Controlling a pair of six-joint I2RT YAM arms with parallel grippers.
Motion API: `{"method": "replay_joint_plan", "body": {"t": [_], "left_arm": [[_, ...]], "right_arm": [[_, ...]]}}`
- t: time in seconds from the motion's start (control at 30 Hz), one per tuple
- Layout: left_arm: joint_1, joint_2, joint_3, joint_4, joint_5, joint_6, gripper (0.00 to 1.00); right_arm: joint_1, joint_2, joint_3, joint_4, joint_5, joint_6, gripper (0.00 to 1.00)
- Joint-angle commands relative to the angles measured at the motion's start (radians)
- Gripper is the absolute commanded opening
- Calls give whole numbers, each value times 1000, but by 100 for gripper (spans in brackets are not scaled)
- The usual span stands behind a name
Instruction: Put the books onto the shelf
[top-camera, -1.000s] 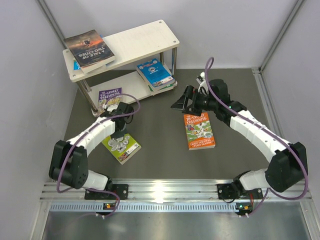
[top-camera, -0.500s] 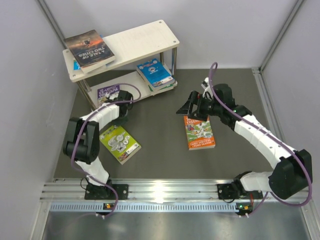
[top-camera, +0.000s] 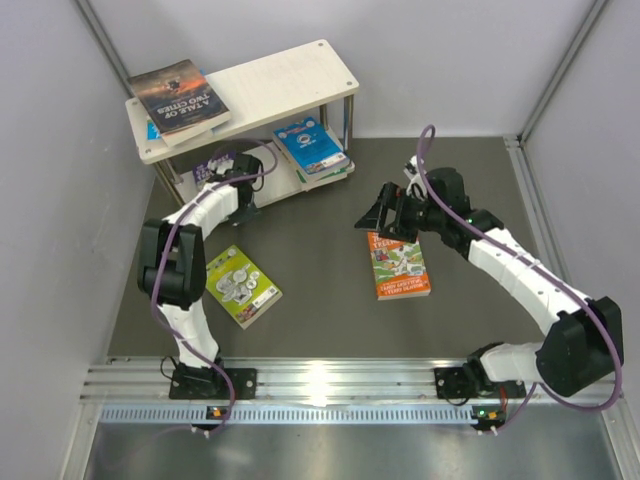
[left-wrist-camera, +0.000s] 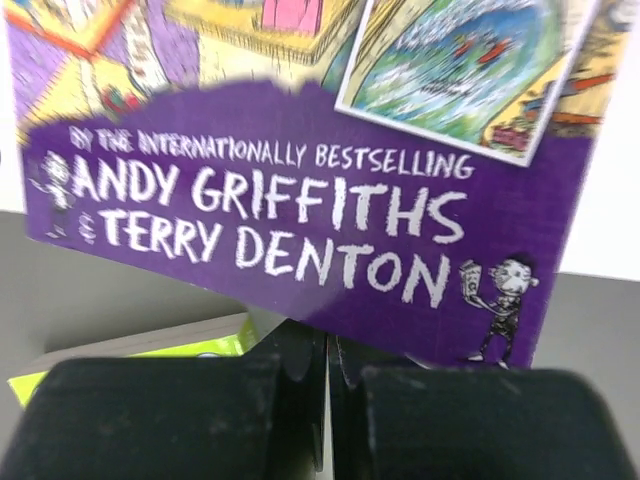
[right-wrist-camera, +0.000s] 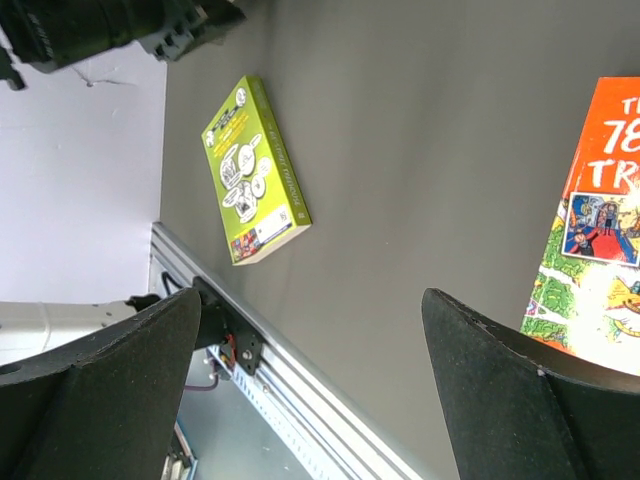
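The shelf stands at the far left of the table. A dark book lies flat on the left end of the shelf's top board. A blue book lies on top of a small pile at the right end of the lower board, sticking out past the shelf's front edge.

The left gripper is at the left half of the lower board, just in front of the shelf. Its jaws are pressed together on the lower edge of a purple book. The book's cover faces the wrist camera, and the authors' names on it read clearly. From above, only a small part of this book shows, beside the shelf's front left post.

The right gripper hangs to the right of the shelf, well apart from it, with its jaws spread wide and nothing between them. It is over the far end of an orange book, which lies flat on the table. A lime-green book lies flat on the table in front of the shelf, nearer the arm bases.
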Motion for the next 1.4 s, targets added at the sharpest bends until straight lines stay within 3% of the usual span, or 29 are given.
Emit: {"method": "replay_joint_plan", "body": {"t": [0.0,0.23,0.33,0.37,0.47,0.5,0.63,0.83,1.03,1.37], "left_arm": [[6,-17,67,4,24,-35,0],[7,-143,93,-125,79,-24,0],[7,-298,29,-138,125,-19,12],[7,-326,-5,-166,120,-22,32],[9,-424,-62,-281,50,-59,61],[9,-448,-80,-304,39,-64,75],[13,-597,-184,-382,2,-126,95],[23,-720,-373,-428,59,-269,95],[19,-783,-560,-418,175,-370,93],[0,-847,-777,-309,142,-464,93]], "right_arm": [[-16,14,34,8,5,-25,91],[-16,25,44,14,-3,-40,91],[-15,31,27,37,-19,-45,91],[-15,32,15,48,-36,-43,92],[8,52,10,80,-61,-54,93],[19,67,11,90,-82,-57,93],[115,156,56,103,-141,-77,95],[260,365,154,152,-161,-63,95],[321,577,237,277,-199,21,95],[390,828,352,421,-185,116,95]]}}
